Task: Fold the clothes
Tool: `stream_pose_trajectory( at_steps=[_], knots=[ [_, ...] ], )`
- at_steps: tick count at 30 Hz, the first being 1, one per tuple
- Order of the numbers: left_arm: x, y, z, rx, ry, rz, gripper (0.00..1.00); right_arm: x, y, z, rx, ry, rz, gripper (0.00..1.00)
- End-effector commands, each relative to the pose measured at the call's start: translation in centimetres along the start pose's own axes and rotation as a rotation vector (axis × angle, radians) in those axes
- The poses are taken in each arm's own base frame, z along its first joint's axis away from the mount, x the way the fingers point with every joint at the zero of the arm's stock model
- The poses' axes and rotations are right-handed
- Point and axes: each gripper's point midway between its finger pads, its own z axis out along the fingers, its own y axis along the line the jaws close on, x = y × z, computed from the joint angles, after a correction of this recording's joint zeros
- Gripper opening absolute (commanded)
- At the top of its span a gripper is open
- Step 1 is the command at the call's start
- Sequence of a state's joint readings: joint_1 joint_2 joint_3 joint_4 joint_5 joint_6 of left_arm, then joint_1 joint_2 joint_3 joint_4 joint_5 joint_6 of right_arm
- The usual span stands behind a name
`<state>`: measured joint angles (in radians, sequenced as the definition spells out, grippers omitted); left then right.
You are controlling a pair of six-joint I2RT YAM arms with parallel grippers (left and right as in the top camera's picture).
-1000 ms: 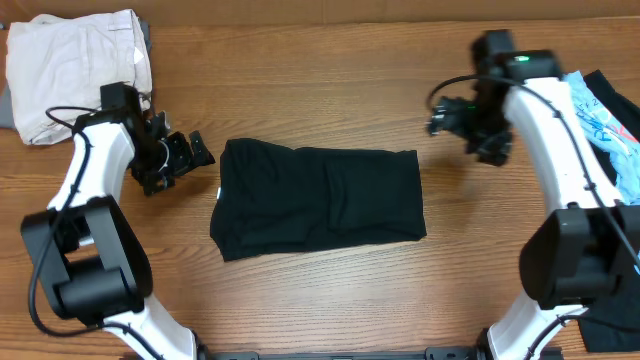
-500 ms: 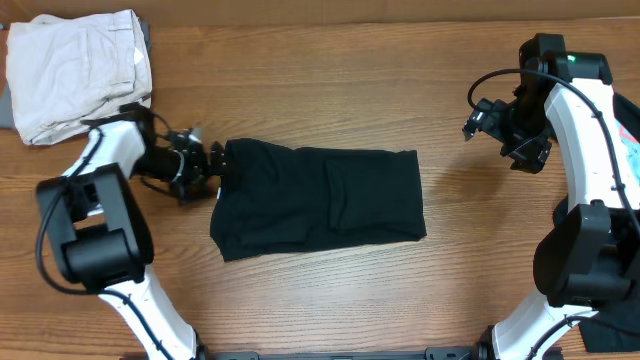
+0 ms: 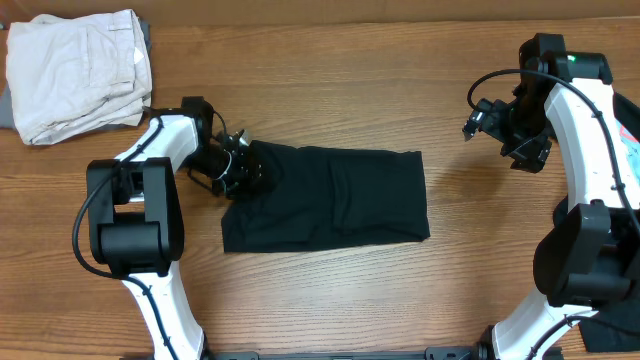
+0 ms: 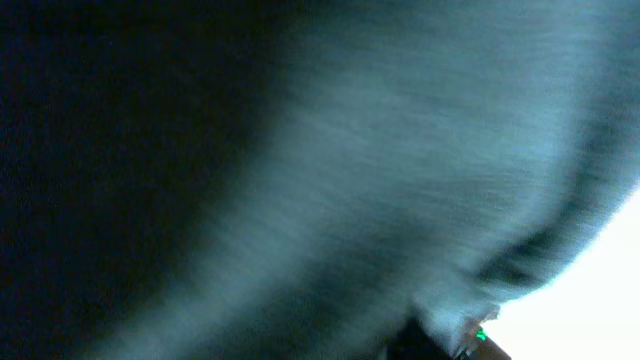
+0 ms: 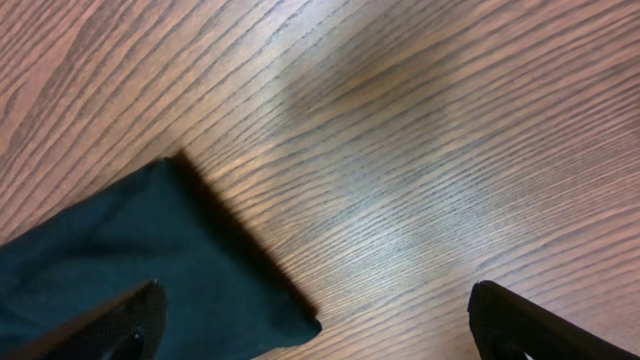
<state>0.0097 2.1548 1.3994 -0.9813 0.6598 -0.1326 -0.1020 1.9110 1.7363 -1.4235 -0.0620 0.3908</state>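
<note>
A black garment [image 3: 335, 200] lies flat in the middle of the wooden table [image 3: 330, 300]. My left gripper [image 3: 243, 170] is pressed into the garment's upper left corner, where the cloth is bunched. Blurred dark cloth [image 4: 300, 180] fills the left wrist view and hides the jaws, so their state does not show. My right gripper [image 3: 470, 125] hangs open above the bare table, to the right of and apart from the garment. In the right wrist view, the right gripper [image 5: 315, 325] has its jaws wide apart, with a corner of the black garment [image 5: 120, 260] below them.
A folded pile of white clothes [image 3: 75, 70] sits at the back left corner. A heap of blue, white and black clothes [image 3: 615, 130] lies at the right edge, behind the right arm.
My left gripper has moved right onto the garment's left corner, pushing and bunching that edge to the right. My right arm swung right a second ago and has since held still.
</note>
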Motion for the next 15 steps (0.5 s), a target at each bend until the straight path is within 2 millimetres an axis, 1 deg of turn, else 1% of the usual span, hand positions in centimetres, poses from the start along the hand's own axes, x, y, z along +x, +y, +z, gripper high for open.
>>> stream_pose_trajectory(
  at_steps=[1,2,5,6,9,11,12,13,15],
  knots=[
    [0.7,5.4,2.5,-0.214,0.05,-0.117,0.04,-0.1,0.1,-0.9,-0.007,-0.033,-0.013,1.0],
    [0.5,5.7,2.1,-0.234,0.041,-0.132,0.04,0.0,0.1,-0.8,-0.005,-0.029,-0.013,1.0],
    [-0.3,7.7,-0.7,-0.382,0.002,-0.226,0.04,0.4,-0.2,-0.2,0.005,-0.01,-0.011,1.0],
    [-0.6,8.4,-2.1,-0.442,-0.017,-0.261,0.04,0.5,-0.3,-0.1,0.007,-0.005,-0.01,1.0],
    [-1.5,9.4,-6.2,-0.577,-0.073,-0.335,0.04,0.7,-0.4,0.2,0.011,0.004,-0.009,1.0],
    [-2.1,9.5,-9.5,-0.646,-0.121,-0.383,0.04,0.8,-0.4,0.4,0.013,0.007,-0.009,1.0],
    [-2.4,9.2,-10.7,-0.661,-0.14,-0.392,0.04,0.8,-0.5,0.4,0.013,0.009,-0.009,1.0],
    [-2.8,8.6,-11.9,-0.663,-0.16,-0.391,0.04,0.8,-0.5,0.4,0.014,0.009,-0.009,1.0],
    [-3.5,7.2,-13.7,-0.646,-0.197,-0.381,0.04,0.8,-0.4,0.5,0.012,0.007,-0.009,1.0]
  ],
)
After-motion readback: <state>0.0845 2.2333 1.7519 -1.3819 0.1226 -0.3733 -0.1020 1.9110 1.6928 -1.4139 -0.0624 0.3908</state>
